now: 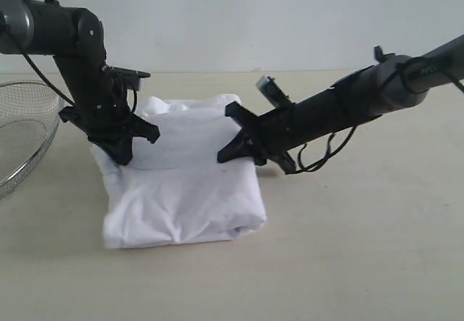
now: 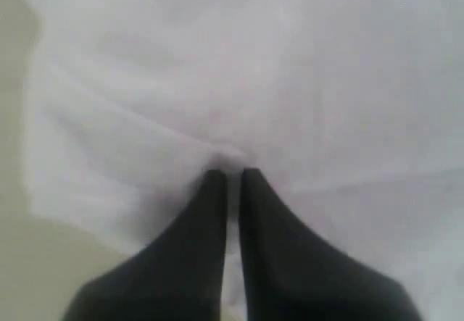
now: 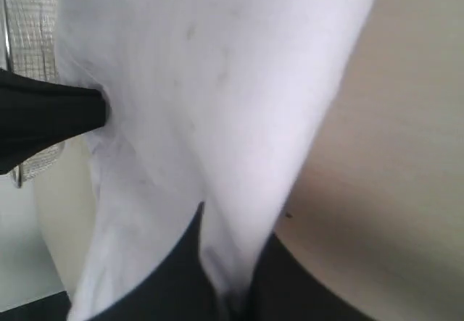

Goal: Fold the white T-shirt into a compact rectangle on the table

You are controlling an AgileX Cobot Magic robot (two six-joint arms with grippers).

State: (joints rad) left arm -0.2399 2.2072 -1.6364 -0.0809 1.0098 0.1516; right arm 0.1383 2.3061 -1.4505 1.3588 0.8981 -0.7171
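The white T-shirt (image 1: pixel 181 183) lies partly folded on the table (image 1: pixel 348 248), its lettering hidden. My left gripper (image 1: pixel 119 151) is shut on the shirt's left edge; the left wrist view shows its fingers (image 2: pixel 210 212) pinching a fold of white cloth (image 2: pixel 239 82). My right gripper (image 1: pixel 232 147) is shut on the shirt's right edge, and in the right wrist view a strip of the T-shirt (image 3: pixel 239 140) runs down between its two dark fingers (image 3: pixel 181 270). The left gripper's tip (image 3: pixel 65 114) shows in that view against the far side of the cloth.
A round wire-mesh basket (image 1: pixel 22 132) stands at the table's left edge, close beside the left gripper; it also shows as mesh (image 3: pixel 32 24) in the right wrist view. A pale wall rises behind the table.
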